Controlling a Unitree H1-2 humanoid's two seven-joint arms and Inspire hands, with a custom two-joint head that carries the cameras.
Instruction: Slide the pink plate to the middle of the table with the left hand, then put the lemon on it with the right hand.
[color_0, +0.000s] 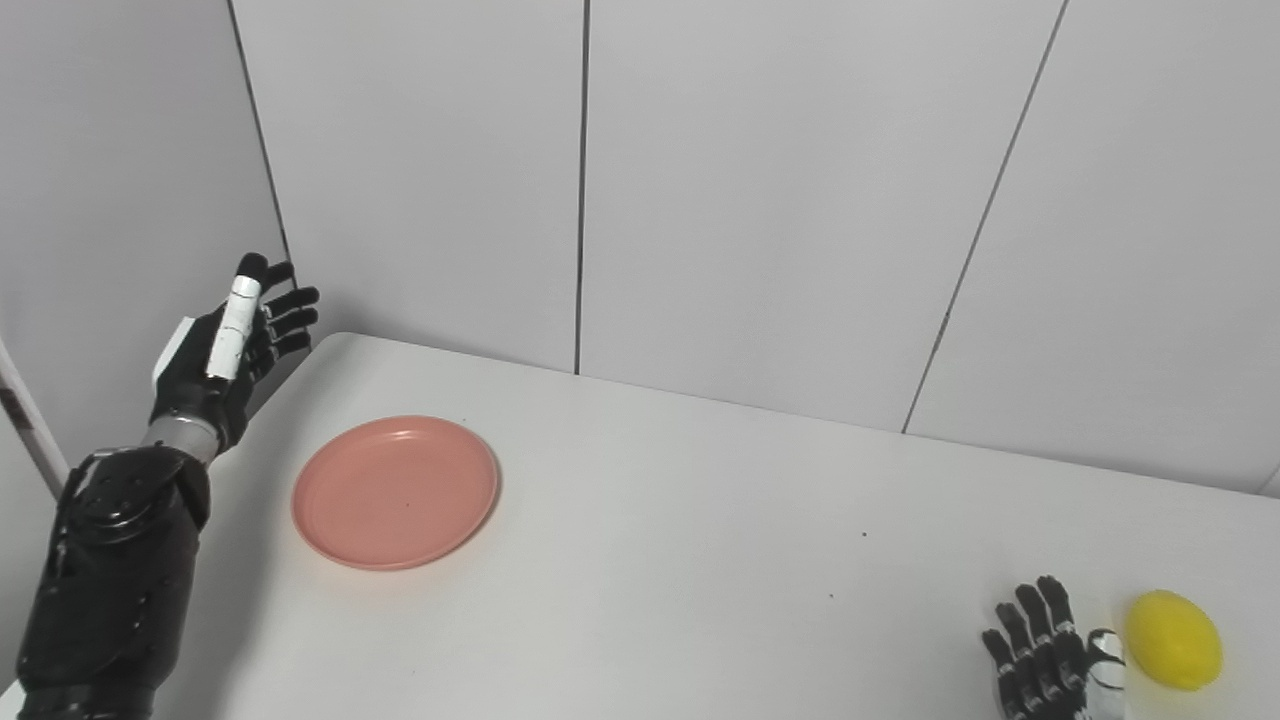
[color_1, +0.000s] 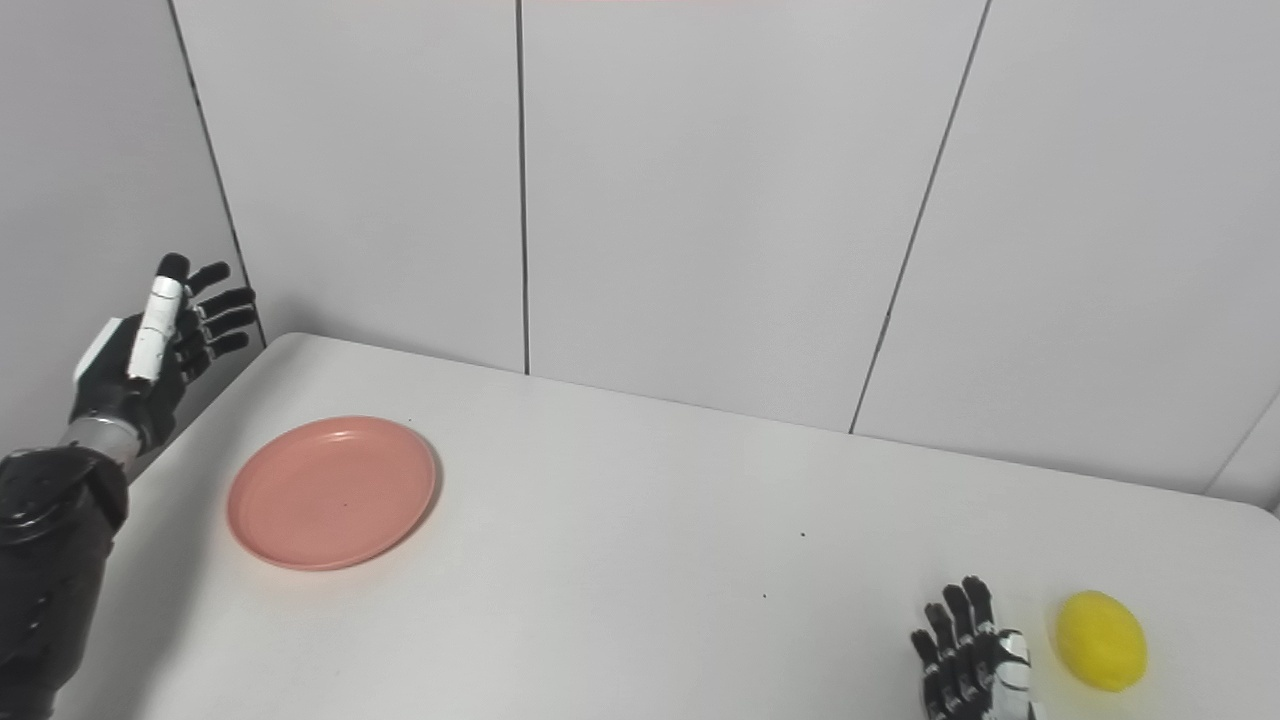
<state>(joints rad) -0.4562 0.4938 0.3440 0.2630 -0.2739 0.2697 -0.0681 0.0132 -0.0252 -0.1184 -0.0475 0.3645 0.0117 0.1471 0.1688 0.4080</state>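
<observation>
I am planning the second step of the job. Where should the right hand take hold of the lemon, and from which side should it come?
Probably from above, closing across the lemon's thick middle, not its tapered ends. It lies alone on the table with free space around it, just right of the open right hand, so a short sideways move and a descent should reach it.

Black jointed left hand (color_0: 228, 350) with white thumb panel, silver wrist ring, black forearm.
</observation>
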